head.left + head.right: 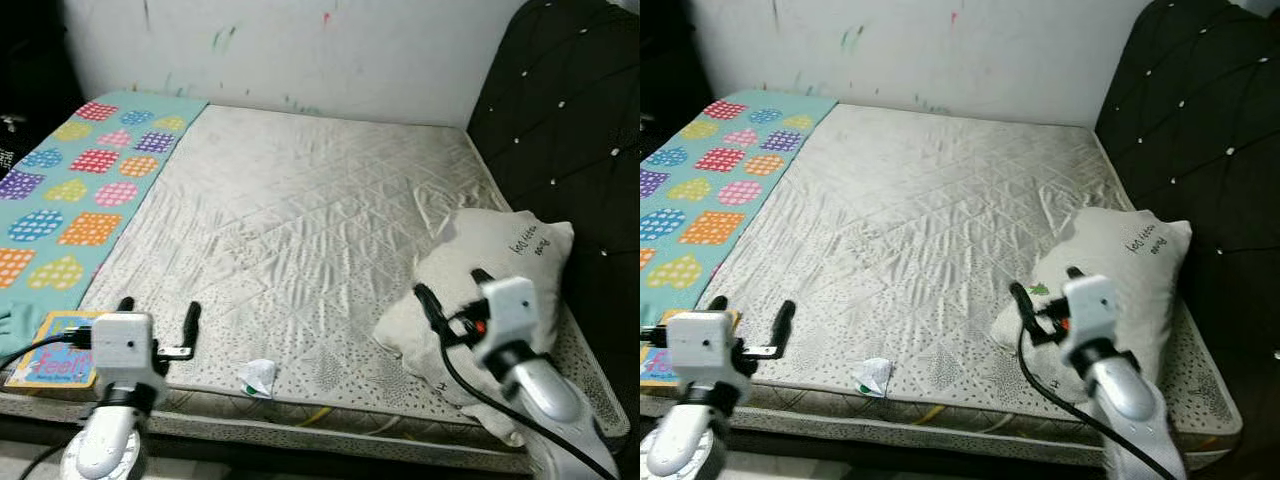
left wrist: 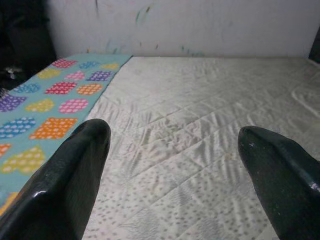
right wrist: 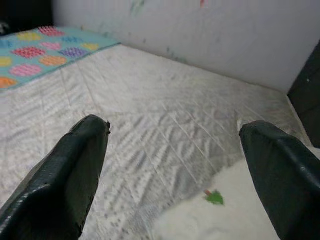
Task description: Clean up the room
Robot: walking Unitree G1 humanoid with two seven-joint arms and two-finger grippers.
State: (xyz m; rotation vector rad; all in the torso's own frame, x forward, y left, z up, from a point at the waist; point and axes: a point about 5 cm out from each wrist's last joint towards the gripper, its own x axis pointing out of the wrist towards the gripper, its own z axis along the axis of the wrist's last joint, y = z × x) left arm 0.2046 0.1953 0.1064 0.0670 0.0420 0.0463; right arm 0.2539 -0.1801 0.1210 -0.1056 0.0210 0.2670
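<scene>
Quilted, faintly glossy cloth mattress (image 1: 300, 220)

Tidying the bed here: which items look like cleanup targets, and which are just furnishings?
Likely targets:
- crumpled scrap at the mattress edge
- children's book by the left gripper
- white pillow under the right gripper

Furnishings:
- mattress
- heart-patterned blanket
- black headboard
</scene>
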